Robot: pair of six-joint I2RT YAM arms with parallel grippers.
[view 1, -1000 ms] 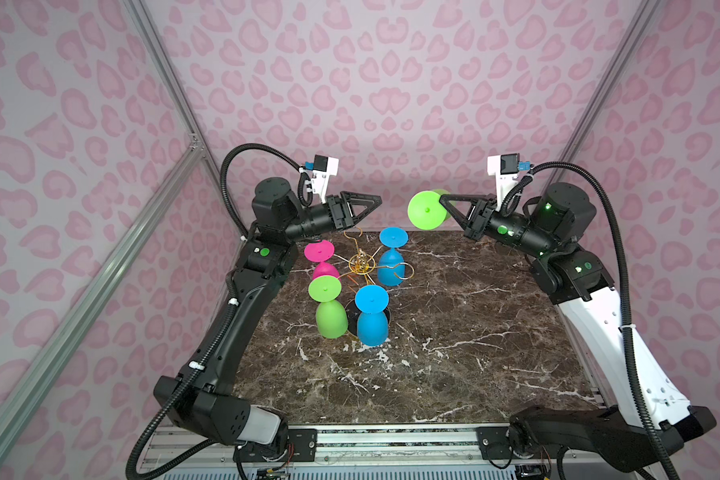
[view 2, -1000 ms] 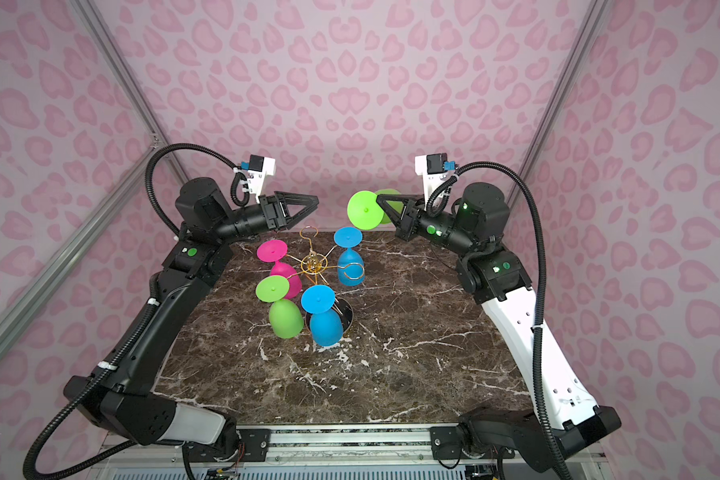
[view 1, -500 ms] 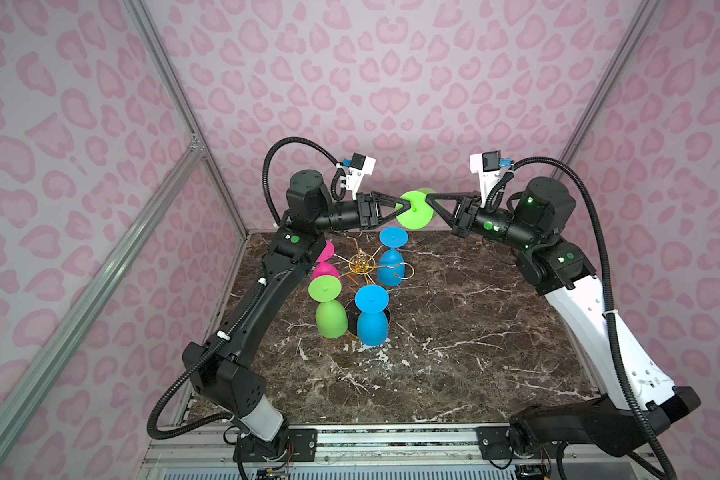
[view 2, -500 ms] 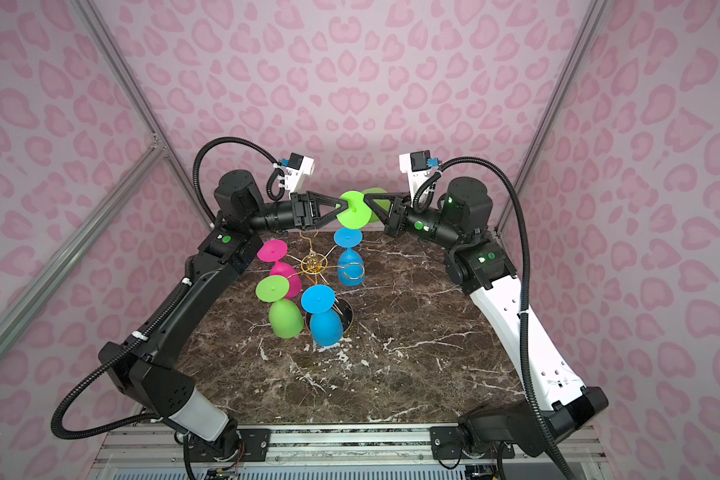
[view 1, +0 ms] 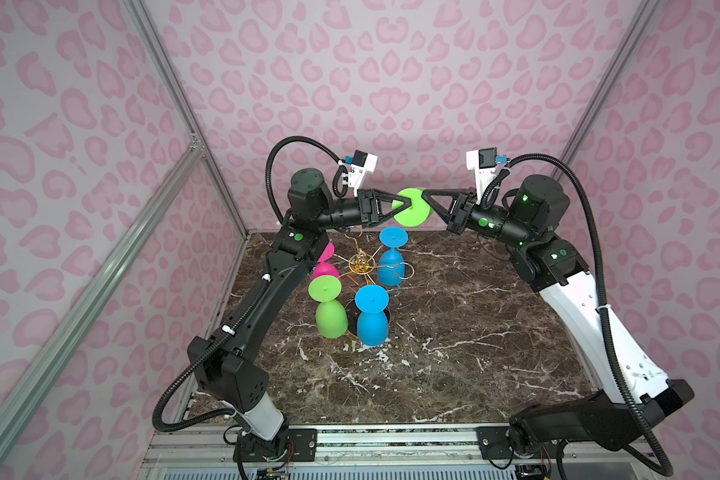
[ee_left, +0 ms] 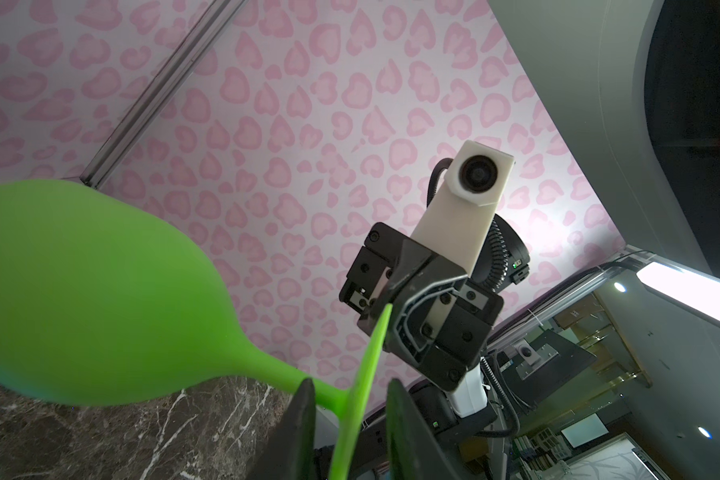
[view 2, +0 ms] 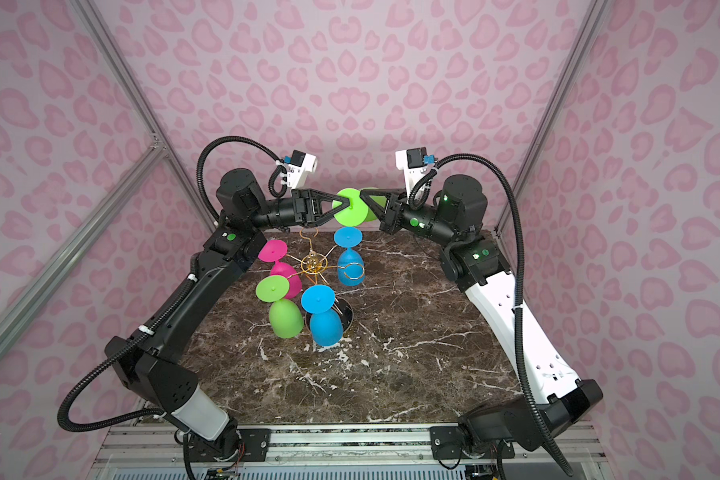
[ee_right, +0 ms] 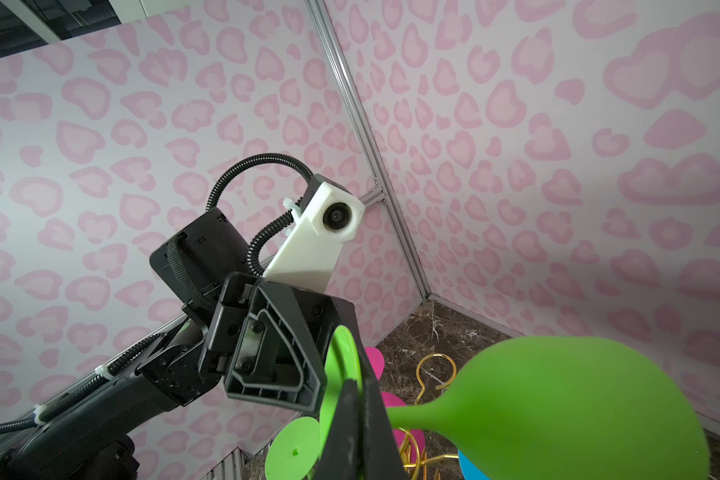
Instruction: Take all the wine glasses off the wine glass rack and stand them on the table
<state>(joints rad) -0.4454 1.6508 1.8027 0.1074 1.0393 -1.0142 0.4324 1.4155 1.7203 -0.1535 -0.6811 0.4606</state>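
Wine glass, lime-green plastic goblet (view 1: 410,212), off rack, held sideways in air above rear edge of dark brown marble tabletop (view 1: 474,332), foot toward front, bowl toward back wall. Left gripper (view 1: 408,202): jaws part-spread, straddling foot disc, gap showing beside disc in left wrist view. Below, on gold wire wine glass rack (view 1: 360,264), hanging upside down: pink goblet (view 1: 325,270), green goblet (view 1: 331,318), front blue goblet (view 1: 373,322), rear blue goblet (view 1: 391,266). Right gripper (view 1: 424,193): pressed together, pinching glass at foot end.
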